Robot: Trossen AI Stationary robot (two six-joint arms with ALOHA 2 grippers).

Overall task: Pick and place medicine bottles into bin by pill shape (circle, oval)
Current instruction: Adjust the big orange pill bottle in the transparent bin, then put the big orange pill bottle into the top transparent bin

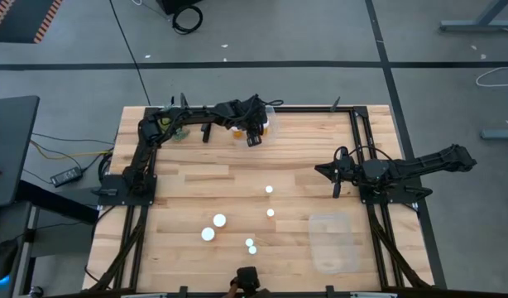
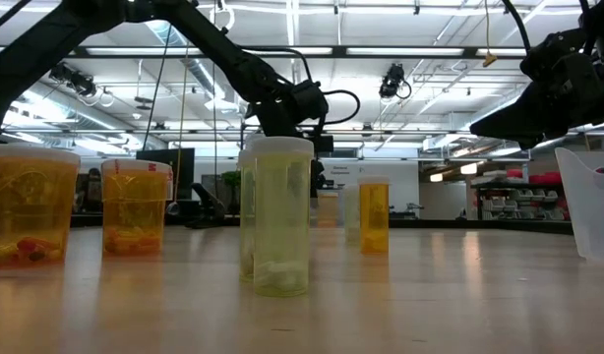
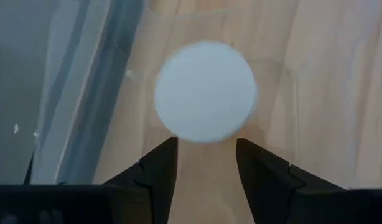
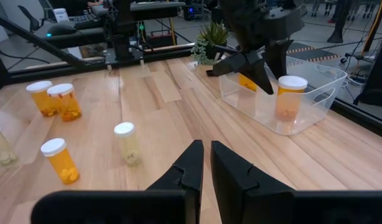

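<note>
Bottle [image 3: 206,92] standing in the far clear bin [image 4: 315,93] beneath the left gripper's [image 3: 206,163] parted fingers looks light, rigid, slick, best pinched around its body; right gripper [image 4: 206,163] waits nearly closed, well apart from that bin.

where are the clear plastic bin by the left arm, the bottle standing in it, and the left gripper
clear plastic bin [image 4: 315,93]: right wrist view, on its near side wall
orange medicine bottle with white cap [image 4: 289,99]: right wrist view, on its orange body inside the bin
left gripper [image 3: 206,163]: left wrist view, midway between its fingers, open above the cap
</note>
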